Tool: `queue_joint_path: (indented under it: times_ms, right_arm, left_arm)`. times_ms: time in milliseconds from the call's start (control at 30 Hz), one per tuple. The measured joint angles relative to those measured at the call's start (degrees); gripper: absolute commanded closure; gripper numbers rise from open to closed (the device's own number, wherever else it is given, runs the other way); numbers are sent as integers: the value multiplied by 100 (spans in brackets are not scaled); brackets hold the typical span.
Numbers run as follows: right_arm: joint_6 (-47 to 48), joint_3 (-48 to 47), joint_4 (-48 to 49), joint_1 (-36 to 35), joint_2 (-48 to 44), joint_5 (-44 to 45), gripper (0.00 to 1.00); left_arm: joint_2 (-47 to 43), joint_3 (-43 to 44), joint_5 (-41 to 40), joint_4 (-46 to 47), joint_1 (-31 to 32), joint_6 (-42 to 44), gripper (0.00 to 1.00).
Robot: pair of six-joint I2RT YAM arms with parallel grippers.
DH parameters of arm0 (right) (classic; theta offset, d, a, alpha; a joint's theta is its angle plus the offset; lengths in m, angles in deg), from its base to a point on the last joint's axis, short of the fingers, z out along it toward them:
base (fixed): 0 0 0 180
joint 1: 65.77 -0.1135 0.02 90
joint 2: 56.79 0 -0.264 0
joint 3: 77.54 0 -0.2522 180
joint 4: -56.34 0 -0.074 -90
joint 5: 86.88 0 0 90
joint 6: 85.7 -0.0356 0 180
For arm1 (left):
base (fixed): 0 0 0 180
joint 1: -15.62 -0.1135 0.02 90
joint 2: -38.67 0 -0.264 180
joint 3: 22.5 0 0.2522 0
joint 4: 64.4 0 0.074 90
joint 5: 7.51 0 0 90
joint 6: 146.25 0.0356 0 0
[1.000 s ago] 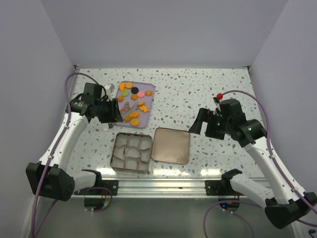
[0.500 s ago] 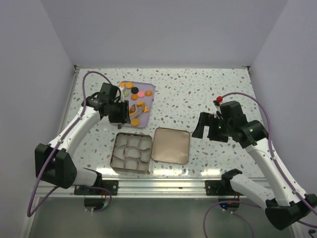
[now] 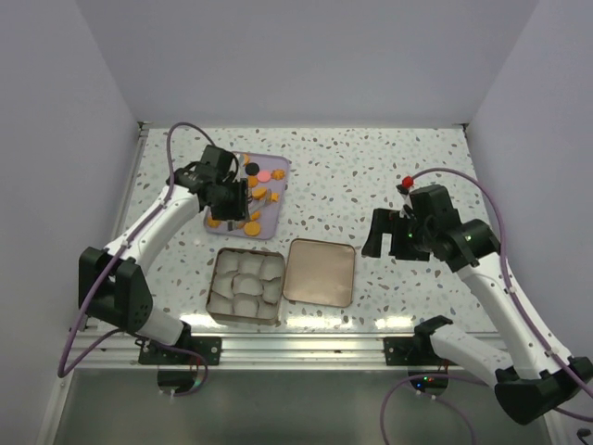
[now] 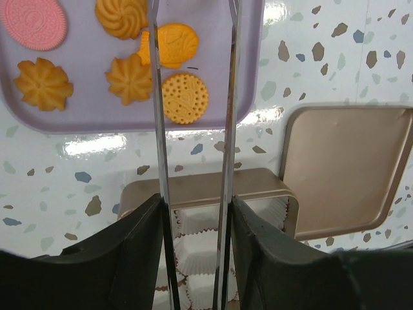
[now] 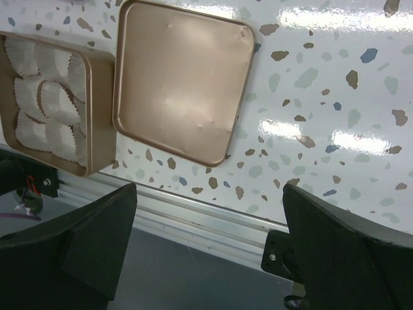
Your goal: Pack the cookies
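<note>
The cookies (image 3: pixel 252 198) lie on a lilac tray (image 3: pixel 281 174): orange rounds and stars, one pink (image 4: pixel 33 22), one black (image 3: pixel 251 169). My left gripper (image 3: pixel 237 197) is over the tray's near part and is shut on a pair of metal tongs (image 4: pixel 157 97). The tong blades stand apart, with a round orange cookie (image 4: pixel 184 98) between them. I cannot tell whether they touch it. My right gripper (image 3: pixel 376 234) is open and empty above the table, right of the lid; in its wrist view (image 5: pixel 210 194) nothing is between the fingers.
A gold tin (image 3: pixel 220 295) lined with white paper cups (image 3: pixel 246 282) stands near the front edge, below the tray. Its flat lid (image 3: pixel 320 272) lies just to its right. Both also show in the right wrist view, tin (image 5: pixel 98 116) and lid (image 5: pixel 184 84).
My left gripper has moved with the tongs from the tray's left side to over the cookies on the tray. The right arm has barely shifted.
</note>
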Motion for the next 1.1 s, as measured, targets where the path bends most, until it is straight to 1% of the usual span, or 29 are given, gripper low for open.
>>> queue_joint_path:
  times_ms: [267, 500, 667, 700, 800, 900, 967, 1100]
  right_arm:
    - [129, -11, -7, 0, 101, 44, 1]
    - [186, -11, -7, 0, 114, 136, 1]
    - [190, -11, -7, 0, 173, 149, 1]
    - [188, -11, -4, 0, 186, 149, 1]
    - [190, -11, -2, 0, 214, 151, 1]
    - [190, -11, -2, 0, 219, 149, 1]
    - [190, -11, -2, 0, 219, 149, 1]
    - [190, -11, -2, 0, 219, 146, 1]
  left_arm:
    - [365, 350, -63, 0, 70, -15, 51]
    - [597, 424, -155, -2, 74, -37, 53]
    - [678, 490, -205, -20, 74, -101, 61]
    - [695, 535, -221, -26, 74, -103, 65]
    - [717, 651, -245, -24, 74, -105, 71]
    - [717, 728, -264, -33, 74, -105, 75]
    - [717, 737, -275, -44, 74, -103, 75]
    - [717, 737, -302, -79, 74, -103, 80]
